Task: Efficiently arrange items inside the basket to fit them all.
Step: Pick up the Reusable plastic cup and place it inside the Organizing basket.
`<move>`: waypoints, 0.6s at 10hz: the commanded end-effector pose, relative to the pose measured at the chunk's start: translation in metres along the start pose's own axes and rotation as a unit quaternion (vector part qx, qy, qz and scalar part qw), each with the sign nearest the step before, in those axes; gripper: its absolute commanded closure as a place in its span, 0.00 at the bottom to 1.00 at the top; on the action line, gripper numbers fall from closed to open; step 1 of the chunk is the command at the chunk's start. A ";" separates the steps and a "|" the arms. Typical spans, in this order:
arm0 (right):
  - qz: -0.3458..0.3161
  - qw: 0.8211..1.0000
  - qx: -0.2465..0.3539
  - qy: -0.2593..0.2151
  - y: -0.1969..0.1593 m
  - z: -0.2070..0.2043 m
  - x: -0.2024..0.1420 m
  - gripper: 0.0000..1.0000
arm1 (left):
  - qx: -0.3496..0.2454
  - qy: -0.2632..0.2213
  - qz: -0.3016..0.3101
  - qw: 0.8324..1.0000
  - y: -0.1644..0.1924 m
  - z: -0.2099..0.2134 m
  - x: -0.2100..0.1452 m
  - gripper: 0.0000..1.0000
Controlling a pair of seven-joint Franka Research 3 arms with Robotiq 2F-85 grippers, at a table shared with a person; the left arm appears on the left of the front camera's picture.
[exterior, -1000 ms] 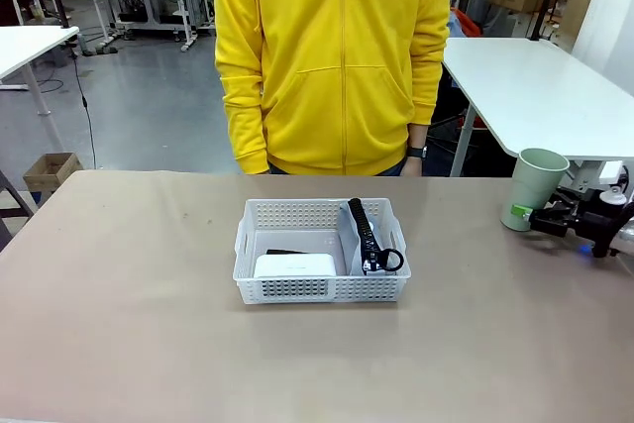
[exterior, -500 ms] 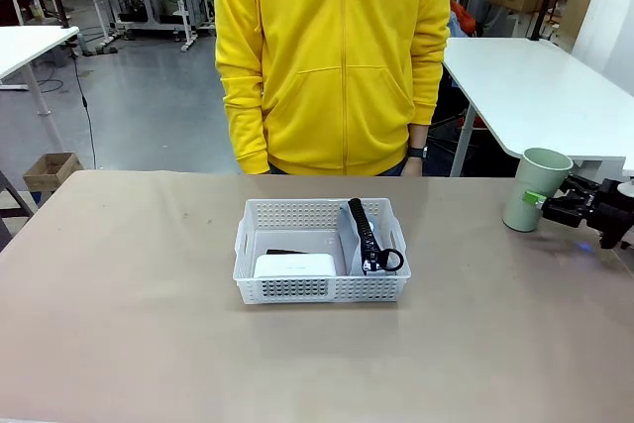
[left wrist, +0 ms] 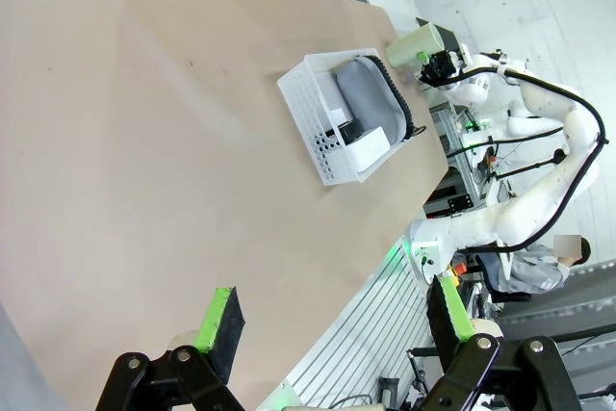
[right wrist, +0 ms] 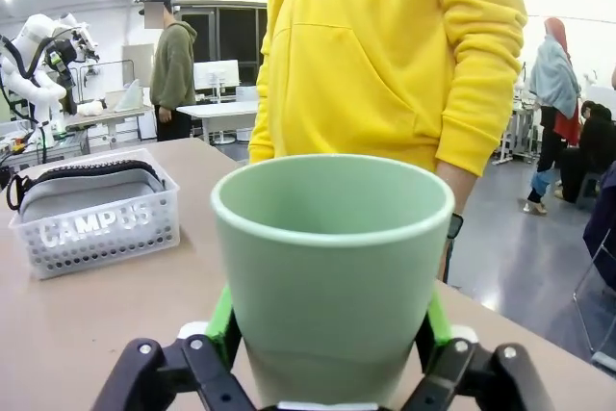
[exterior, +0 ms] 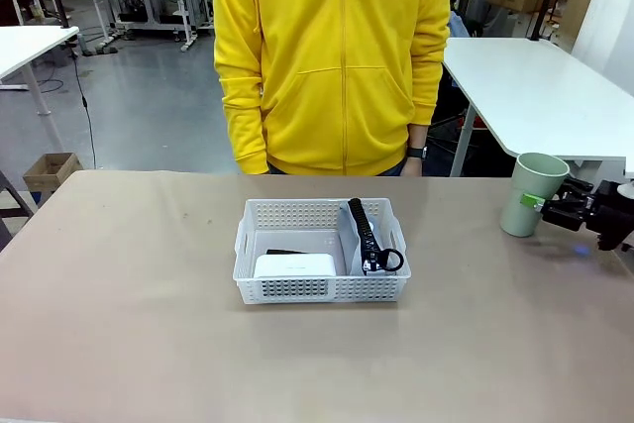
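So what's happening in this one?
The robot is packing a white basket in the middle of the table. A grey pouch and a white device already lie inside. The right gripper has its fingers on either side of a green cup standing at the table's far right edge. The left gripper hangs open, away from the basket. A person in yellow stands watching.

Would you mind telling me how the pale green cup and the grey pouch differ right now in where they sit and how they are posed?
The pale green cup stands on the table near its right edge, outside the white basket; the grey pouch is inside it, at its right end. The cup is upright, mouth up; the pouch stands on edge, zipper uppermost. The right claw has its pads on either side of the cup; nothing touches the pouch.
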State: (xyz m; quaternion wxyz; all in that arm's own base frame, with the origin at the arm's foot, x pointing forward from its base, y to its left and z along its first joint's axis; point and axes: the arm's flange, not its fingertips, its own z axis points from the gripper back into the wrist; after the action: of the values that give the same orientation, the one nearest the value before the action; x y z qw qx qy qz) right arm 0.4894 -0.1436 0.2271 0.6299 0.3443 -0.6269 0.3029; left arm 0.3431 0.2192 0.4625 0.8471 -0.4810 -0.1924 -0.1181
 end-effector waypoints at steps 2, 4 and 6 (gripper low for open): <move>-0.015 1.000 0.022 -0.008 0.009 0.020 0.025 0.69 | 0.006 0.001 0.001 1.000 -0.003 -0.001 -0.001 0.00; -0.001 0.998 0.065 -0.026 0.031 0.047 0.081 1.00 | 0.006 0.001 0.001 1.000 -0.003 -0.001 -0.001 0.00; 0.008 0.992 0.121 -0.039 0.071 0.066 0.141 1.00 | 0.006 0.001 0.001 1.000 -0.003 -0.001 -0.001 0.00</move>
State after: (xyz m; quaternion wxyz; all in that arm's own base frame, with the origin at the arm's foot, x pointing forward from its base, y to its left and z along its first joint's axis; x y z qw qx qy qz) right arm 0.4226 -0.1697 0.3363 0.5698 0.4014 -0.6206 0.3592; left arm 0.3428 0.2193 0.4630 0.8471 -0.4807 -0.1931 -0.1184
